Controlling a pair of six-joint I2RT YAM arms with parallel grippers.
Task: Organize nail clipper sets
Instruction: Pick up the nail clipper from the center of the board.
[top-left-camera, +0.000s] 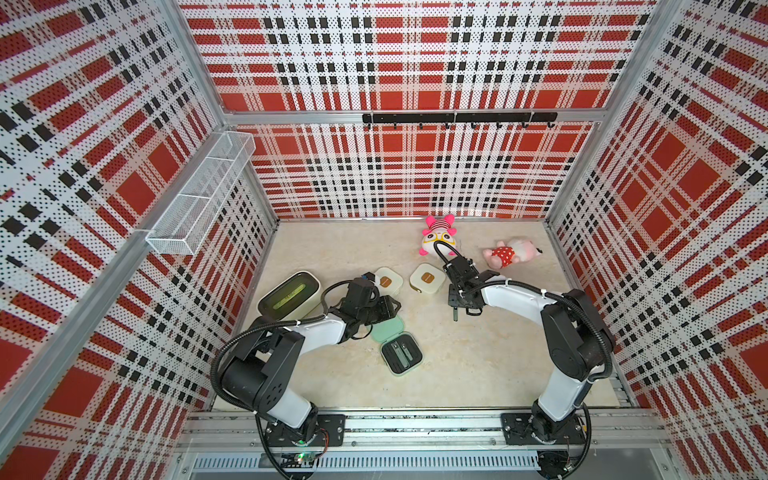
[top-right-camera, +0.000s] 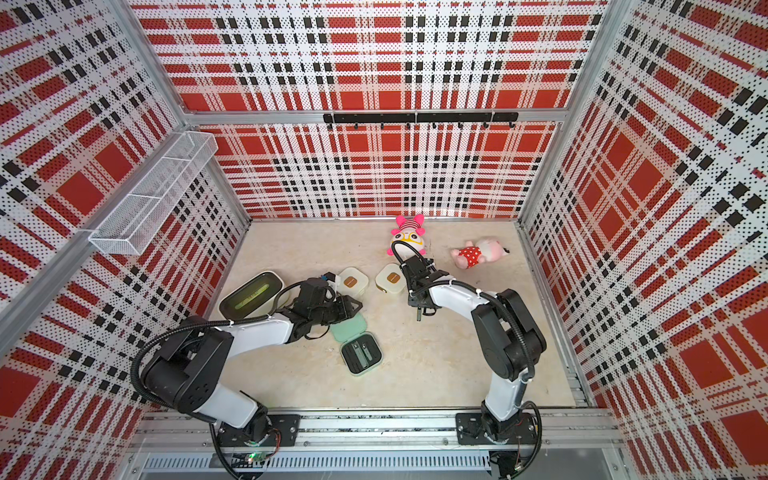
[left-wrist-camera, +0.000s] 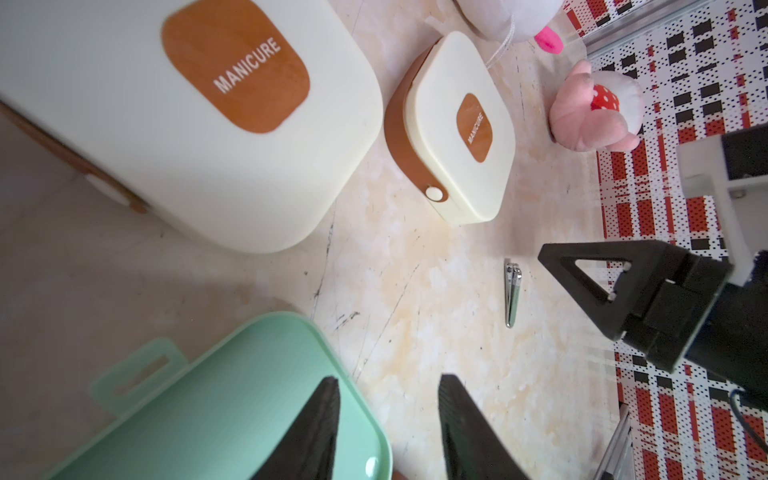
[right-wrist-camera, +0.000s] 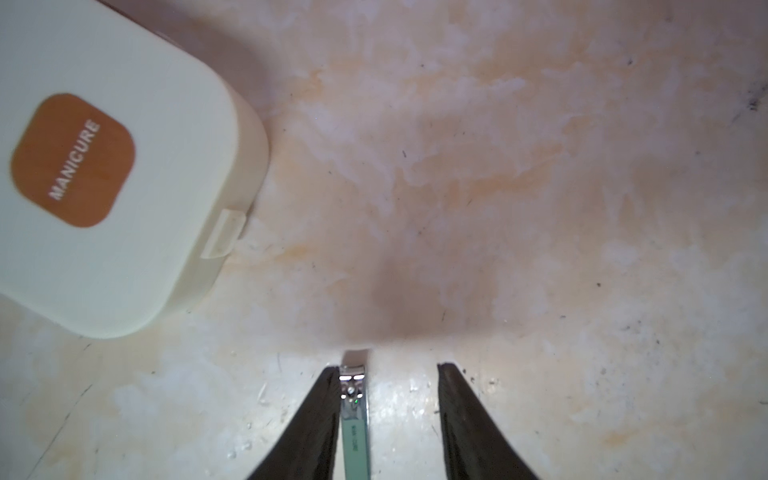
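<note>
The mint green case (top-left-camera: 401, 353) lies open in the middle of the table, with tools in its black insert and its lid (left-wrist-camera: 232, 399) folded back. Two cream cases (top-left-camera: 388, 282) (top-left-camera: 427, 278) sit shut behind it. My left gripper (left-wrist-camera: 389, 379) hovers open at the lid's edge, one finger over the lid, with nothing between the fingers. My right gripper (right-wrist-camera: 387, 366) points down at the table to the right of the cases. It is open, and a silver clipper (right-wrist-camera: 353, 415) lies below its fingers. The left wrist view shows this clipper (left-wrist-camera: 512, 293) flat on the table.
A cream bin (top-left-camera: 311, 291) with a dark green inside stands at the left, beside my left arm. Two pink plush toys (top-left-camera: 438, 239) (top-left-camera: 511, 251) lie at the back. A wire basket (top-left-camera: 199, 195) hangs on the left wall and a black hook rail (top-left-camera: 457, 118) on the back wall.
</note>
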